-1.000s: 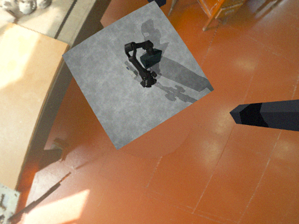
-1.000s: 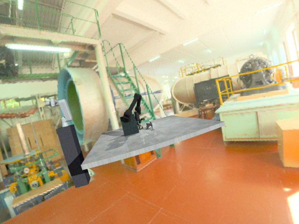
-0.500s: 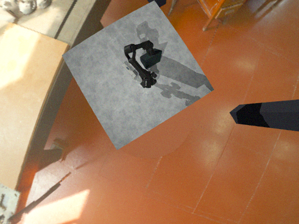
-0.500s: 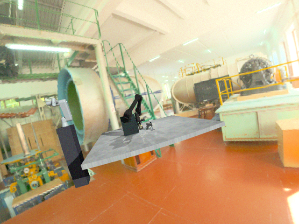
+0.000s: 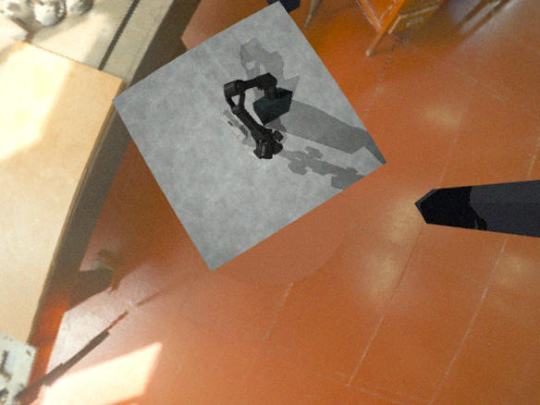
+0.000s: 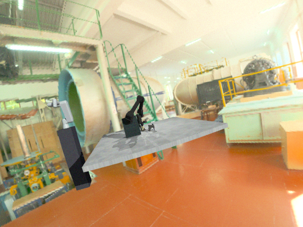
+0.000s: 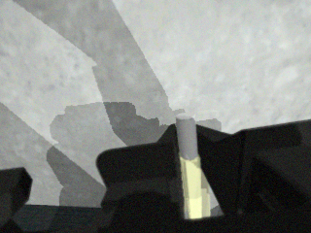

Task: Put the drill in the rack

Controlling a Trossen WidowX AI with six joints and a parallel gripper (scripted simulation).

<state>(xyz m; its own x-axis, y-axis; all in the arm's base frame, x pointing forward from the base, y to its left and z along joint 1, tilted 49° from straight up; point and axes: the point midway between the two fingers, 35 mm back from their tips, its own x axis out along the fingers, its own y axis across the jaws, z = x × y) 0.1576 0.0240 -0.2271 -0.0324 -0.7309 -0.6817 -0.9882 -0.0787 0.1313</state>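
My gripper [image 7: 179,127] is shut on the drill [image 7: 188,137], seen in the wrist view as a grey round rod with a pale yellow part below it. The dark fingers press it from both sides, over the grey table [image 5: 182,177] [image 6: 185,128] [image 7: 243,63]. In the top view the gripper end is small and dark; its fingertips cannot be made out. A pale, narrow piece [image 5: 233,127] lies beside the forearm. A small dark fixture [image 6: 151,127] stands on the table in the exterior view. Which piece is the rack and which holds the key cannot be told.
A dark green block [image 5: 273,110] [image 6: 132,129] stands at the arm's base, close to the folded arm. In the exterior view a dark post [image 6: 73,151] stands beyond the table's left edge. Shadows of the arm and block fall over the table.
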